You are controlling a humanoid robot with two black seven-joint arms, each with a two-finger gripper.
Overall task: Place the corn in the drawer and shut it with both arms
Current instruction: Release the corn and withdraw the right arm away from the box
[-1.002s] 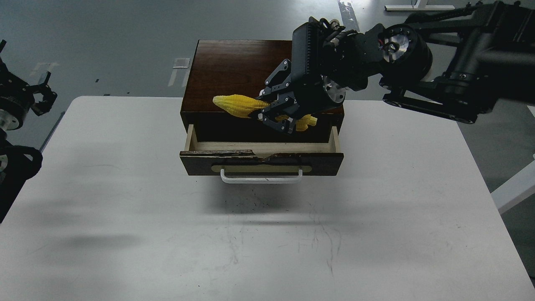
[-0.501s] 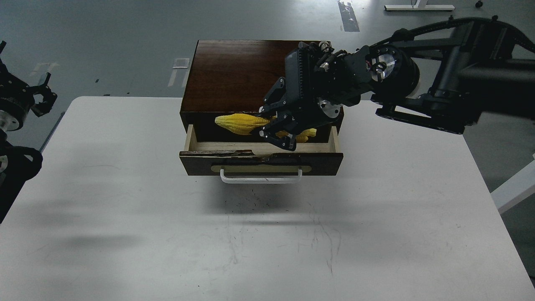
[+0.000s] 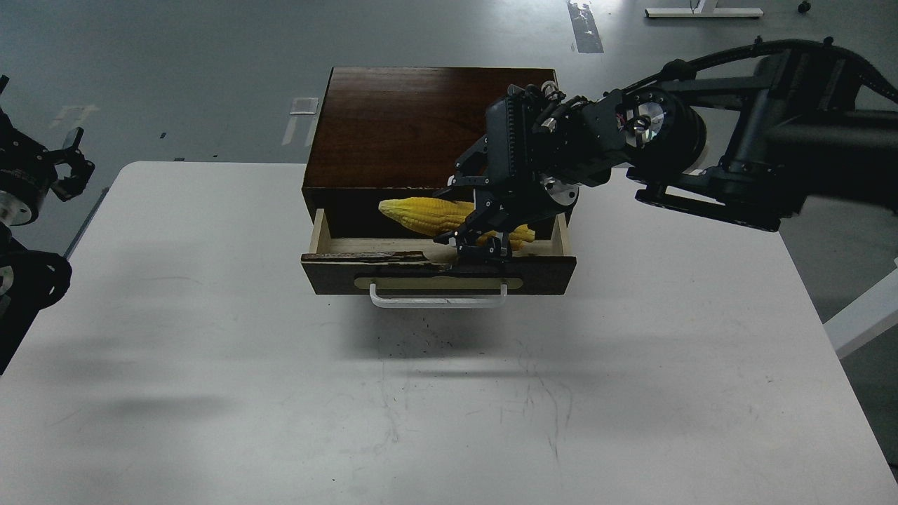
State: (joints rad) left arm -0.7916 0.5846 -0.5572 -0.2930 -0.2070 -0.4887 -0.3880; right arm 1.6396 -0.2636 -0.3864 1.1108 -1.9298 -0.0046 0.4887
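Observation:
The drawer (image 3: 330,275) is pulled open from the dark brown cabinet (image 3: 393,119), with its white bar handle (image 3: 438,301) facing me. My right gripper (image 3: 478,243) reaches in from the right and is opening to let go of the yellow corn (image 3: 424,213). The cob lies lengthwise in the drawer, tip pointing left. The fingers hide the cob's middle. My left gripper (image 3: 69,160) hangs off the table's far left edge, away from the drawer, with its claws apart and empty.
The cabinet stands at the back middle of the white table (image 3: 210,351). A plain panel sits on the drawer front. Grey floor lies beyond the table, and a white table leg (image 3: 863,319) shows at the right.
My right gripper has moved down and toward me with the corn, from above the cabinet top into the drawer opening. The left arm has barely moved.

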